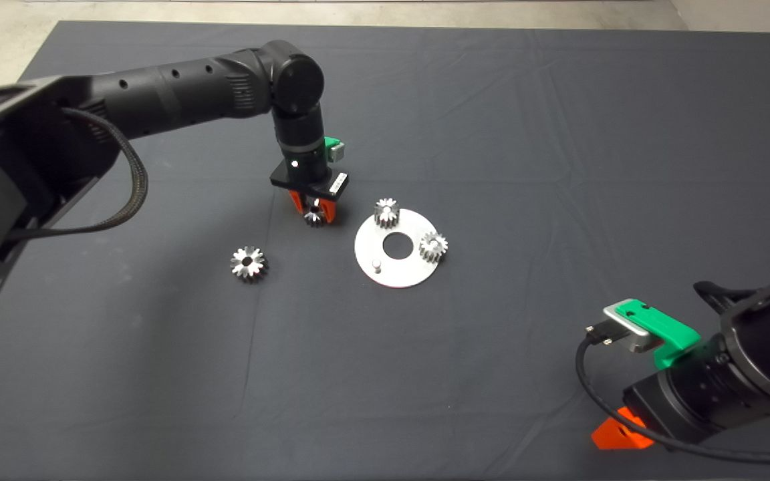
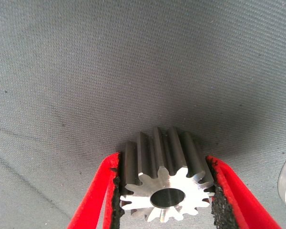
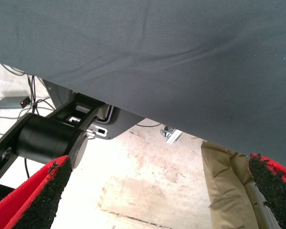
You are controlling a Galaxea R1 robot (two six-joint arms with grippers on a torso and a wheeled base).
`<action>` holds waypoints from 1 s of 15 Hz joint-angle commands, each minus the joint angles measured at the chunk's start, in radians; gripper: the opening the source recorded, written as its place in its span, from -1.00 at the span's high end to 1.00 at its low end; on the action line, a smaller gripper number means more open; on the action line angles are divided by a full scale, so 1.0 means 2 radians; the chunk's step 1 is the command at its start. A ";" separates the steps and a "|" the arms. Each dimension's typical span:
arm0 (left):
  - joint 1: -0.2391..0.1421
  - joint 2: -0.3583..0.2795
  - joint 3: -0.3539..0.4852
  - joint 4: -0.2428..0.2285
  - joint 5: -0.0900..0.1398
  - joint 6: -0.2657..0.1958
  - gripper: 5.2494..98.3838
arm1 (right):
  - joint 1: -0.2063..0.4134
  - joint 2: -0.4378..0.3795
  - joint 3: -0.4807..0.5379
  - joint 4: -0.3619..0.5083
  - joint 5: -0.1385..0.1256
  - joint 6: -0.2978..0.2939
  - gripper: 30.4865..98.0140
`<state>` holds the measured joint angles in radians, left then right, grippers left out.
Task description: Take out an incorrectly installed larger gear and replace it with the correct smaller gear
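I am holding the smaller gear (image 2: 168,183) between the fingers of my left gripper (image 1: 313,212), pads pressing on its teeth from both sides, bore facing the wrist camera. In the head view it is hanging just beside the round metal plate (image 1: 398,267), on the side away from my right arm. The larger gear (image 1: 248,262) is lying loose on the mat (image 1: 492,120), well apart from the plate. Two other small gears (image 1: 386,212) (image 1: 433,246) are sitting on the plate; one bare pin (image 1: 376,265) is standing free — my likely target.

Risks, as I judge them: the pads are gripping on tooth tips only, so the gear could be twisting or slipping as I move. If the bore meets the pin tilted, it could jam, or the teeth could clash with the neighbouring gears and shove the plate.

My right gripper (image 1: 615,433) is waiting at the mat's near corner, fingers spread wide, empty. The mat is dark, slightly creased cloth; bare concrete floor (image 3: 148,181) and cables show beyond its edge.
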<state>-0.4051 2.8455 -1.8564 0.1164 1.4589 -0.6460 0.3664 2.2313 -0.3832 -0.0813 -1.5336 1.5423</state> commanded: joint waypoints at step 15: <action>-0.093 0.001 0.048 -0.086 0.051 -0.024 0.51 | 0.013 0.020 -0.005 0.019 -0.039 0.007 -0.99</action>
<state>-0.5676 2.8597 -1.8558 0.0955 1.5134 -0.6460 0.3689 2.2664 -0.3838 -0.0798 -1.5332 1.5462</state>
